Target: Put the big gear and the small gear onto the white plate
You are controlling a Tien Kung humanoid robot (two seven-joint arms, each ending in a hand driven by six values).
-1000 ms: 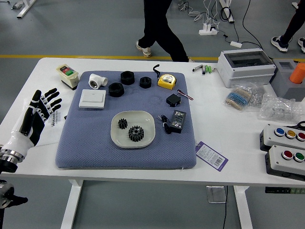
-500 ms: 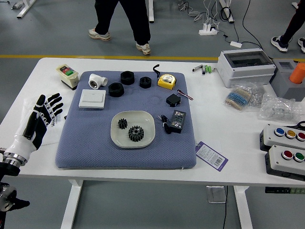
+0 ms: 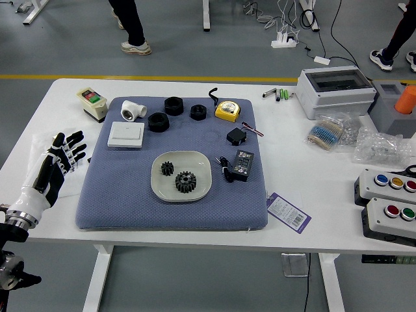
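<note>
Your left hand (image 3: 56, 162) is at the left of the frame, released, its fingers extended around nothing. Both pieces you care about sit on the white plate (image 3: 197, 166) near the middle: the small gear (image 3: 167, 168) toward its upper left, the big gear (image 3: 186, 182) lower and to the right. The placing looks done, so the risk is mostly in undoing it. If you bring that hand back in low, a fingertip could catch the rim and tip or drag the plate, sliding the gears. Pulling the thin cord (image 3: 225, 167) just right of it could nudge it too. Swing upward carelessly and you might knock the button box (image 3: 93, 104) on the counter (image 3: 156, 87).
</note>
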